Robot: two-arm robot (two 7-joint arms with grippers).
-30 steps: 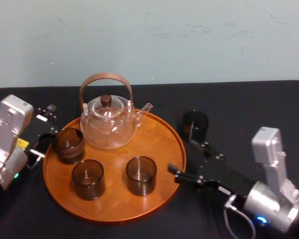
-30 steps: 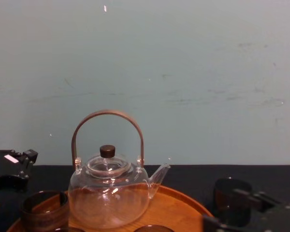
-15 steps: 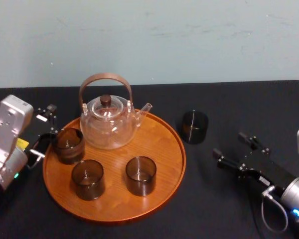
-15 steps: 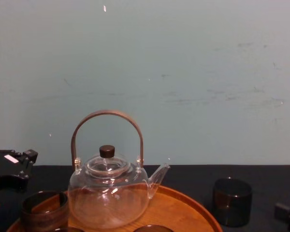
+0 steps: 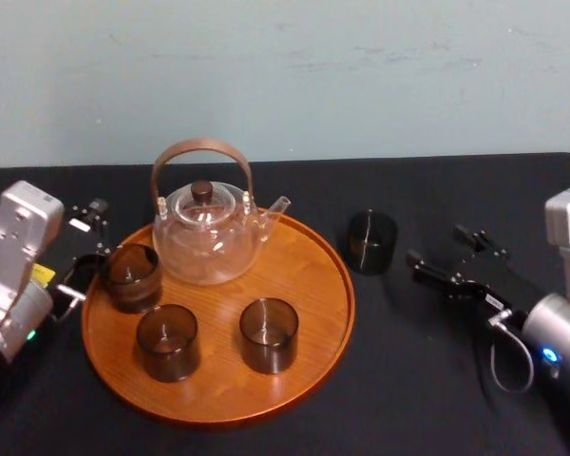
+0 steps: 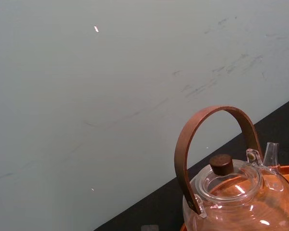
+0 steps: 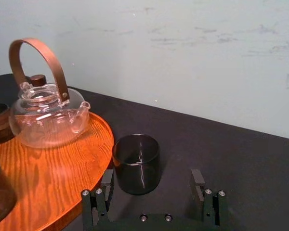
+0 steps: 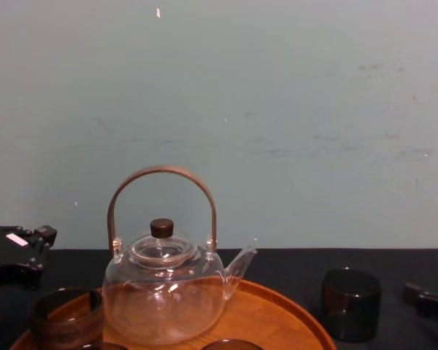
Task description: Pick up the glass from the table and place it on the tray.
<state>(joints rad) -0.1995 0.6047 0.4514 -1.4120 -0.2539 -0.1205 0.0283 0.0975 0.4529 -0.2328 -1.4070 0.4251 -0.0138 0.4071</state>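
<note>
Nothing lifted yet.
The glass (image 5: 371,241) stands on the worktop (image 5: 408,380) beside the tray (image 5: 350,294); the right claw (image 5: 436,245), spread and empty, aims at it; the left claw (image 5: 87,242) idles open.

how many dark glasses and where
4. Three glasses stand on the tray: one at its left edge beside the teapot, two near its front. The fourth glass stands on the table right of the tray, before the open right gripper.

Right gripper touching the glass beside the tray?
Apart. Head view shows bare table between the open right gripper and the glass; right wrist view agrees.
</note>
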